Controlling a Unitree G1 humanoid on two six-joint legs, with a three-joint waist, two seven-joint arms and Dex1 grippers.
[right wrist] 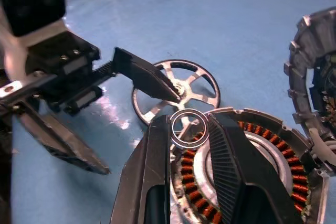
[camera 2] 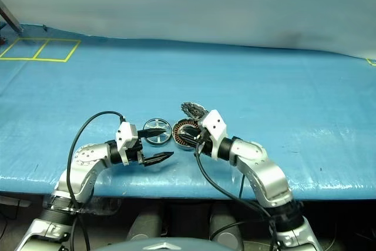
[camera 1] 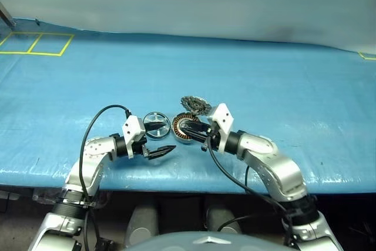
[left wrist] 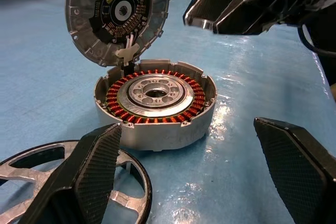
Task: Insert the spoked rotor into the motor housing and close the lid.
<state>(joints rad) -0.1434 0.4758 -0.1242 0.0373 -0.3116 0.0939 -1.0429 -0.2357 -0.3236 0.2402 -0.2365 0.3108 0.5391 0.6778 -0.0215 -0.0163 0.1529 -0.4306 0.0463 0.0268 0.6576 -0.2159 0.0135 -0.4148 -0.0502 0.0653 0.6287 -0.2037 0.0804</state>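
I see the spoked rotor [camera 1: 157, 125] lying flat on the blue surface [camera 1: 264, 86], just to the left of the motor housing [camera 1: 184, 129] and still outside it. The housing sits near the front edge of the surface, its copper windings and silver centre exposed. The lid [camera 1: 195, 105] stands upright on its hinge at the housing's far edge, wide open, its inner face with dark centre turned toward my left wrist camera.

My left pincer [camera 1: 163, 139] is released, its two black fingers spread far apart; one finger [camera 1: 156, 127] lies over the rotor and the other reaches out nearer the front edge of the surface. Whether the upper finger touches the rotor I cannot tell. It holds nothing.

My right pincer [right wrist: 190, 129] hangs over the housing's near side, pointing toward the rotor, fingers drawn close together. Between their tips it grasps a small thin ring [right wrist: 189, 127], seen from the right wrist camera directly above the housing's rim.

Yellow tape squares [camera 1: 35, 44] mark the far left corner of the surface.
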